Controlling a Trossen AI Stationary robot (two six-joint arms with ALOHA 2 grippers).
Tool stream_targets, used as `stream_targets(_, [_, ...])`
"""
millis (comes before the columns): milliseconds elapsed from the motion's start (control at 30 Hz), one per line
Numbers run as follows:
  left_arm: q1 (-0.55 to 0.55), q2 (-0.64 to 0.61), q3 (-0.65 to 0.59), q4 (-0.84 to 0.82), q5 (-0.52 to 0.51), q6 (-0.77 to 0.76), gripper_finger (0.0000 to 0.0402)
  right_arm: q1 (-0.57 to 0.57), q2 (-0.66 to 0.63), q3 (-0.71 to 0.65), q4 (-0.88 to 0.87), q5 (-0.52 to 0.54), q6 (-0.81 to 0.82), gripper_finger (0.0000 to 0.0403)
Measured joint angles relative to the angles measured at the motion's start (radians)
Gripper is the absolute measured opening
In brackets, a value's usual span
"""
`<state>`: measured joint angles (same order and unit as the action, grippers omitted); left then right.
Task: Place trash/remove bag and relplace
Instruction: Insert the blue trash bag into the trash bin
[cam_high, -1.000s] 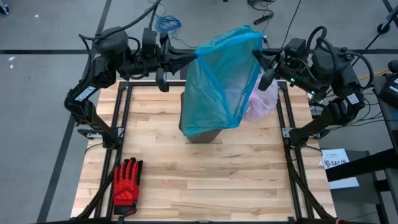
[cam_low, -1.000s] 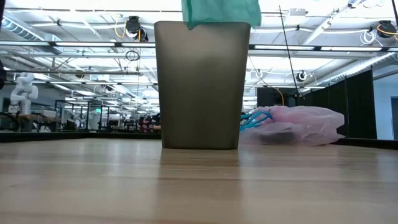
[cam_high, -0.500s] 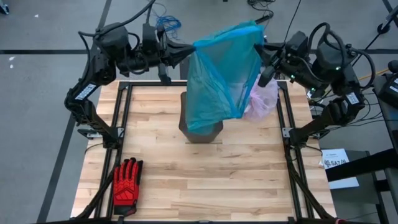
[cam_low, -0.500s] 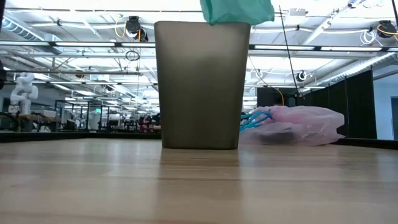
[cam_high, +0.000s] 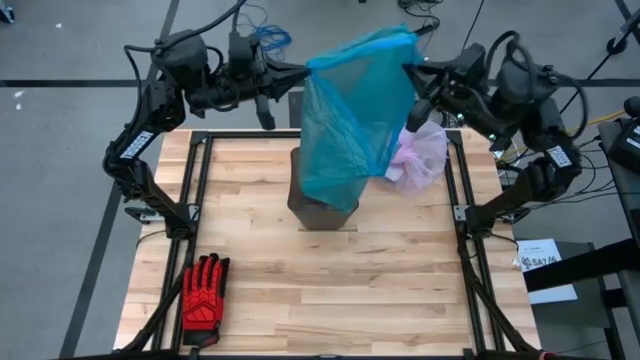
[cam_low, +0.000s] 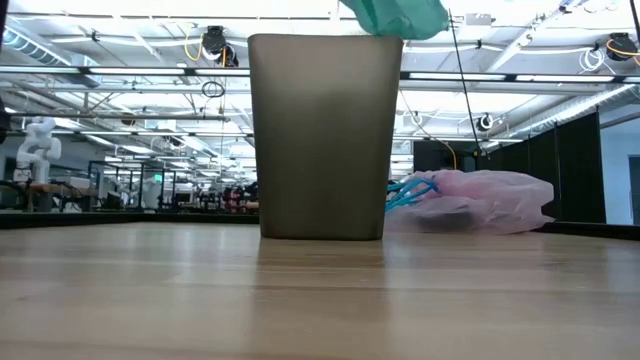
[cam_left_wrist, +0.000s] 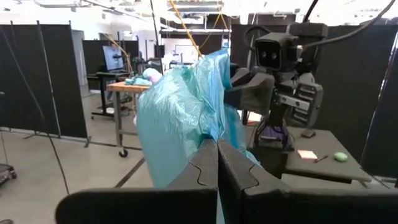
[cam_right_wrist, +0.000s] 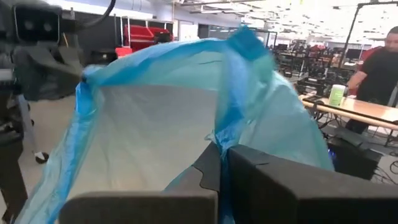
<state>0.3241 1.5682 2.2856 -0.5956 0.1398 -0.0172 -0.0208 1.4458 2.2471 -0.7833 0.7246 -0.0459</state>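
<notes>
While both grippers pinch it, teal bag (cam_high: 352, 120) hangs above bin (cam_low: 324, 135) — lifted.

Teal-blue translucent plastic bag (cam_high: 352, 120). Pale pink-lavender bag (cam_high: 422, 160). Dark grey-brown bin (cam_low: 324, 135). Red-and-black glove (cam_high: 203, 290). Light wood-plank worktop (cam_high: 330, 280), black frame. Dark arms, black claws.

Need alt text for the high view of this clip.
Both end effectors, left and right, hold a teal-blue plastic bag stretched open above a dark bin on a wooden table. A pink bag lies beside the bin; a red glove lies near the table's front left corner.
</notes>
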Motion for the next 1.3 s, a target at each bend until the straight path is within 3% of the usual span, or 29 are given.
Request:
stream_targets(533, [-0.005,-0.063,0.002,-0.104,-0.051,0.030,0.0000,0.014,0.090,0.000,0.108,-0.076,-0.142,0.0000])
stream_targets(767, [-0.004,-0.050,0.001,-0.036,-0.057,0.058,0.0000,-0.014,0.078,0.000,0.236,-0.070,-0.247,0.0000])
stream_targets(1067, [0.024,-0.035,0.001,-0.005,-0.042,0.060,0.0000,-0.031,0.077,0.000,0.232,-0.074,-0.273,0.0000])
stream_targets(1300, [0.021,-0.034,0.000,-0.116,-0.039,0.052,0.0000,-0.030,0.085,0.000,0.176,-0.079,-0.229,0.0000])
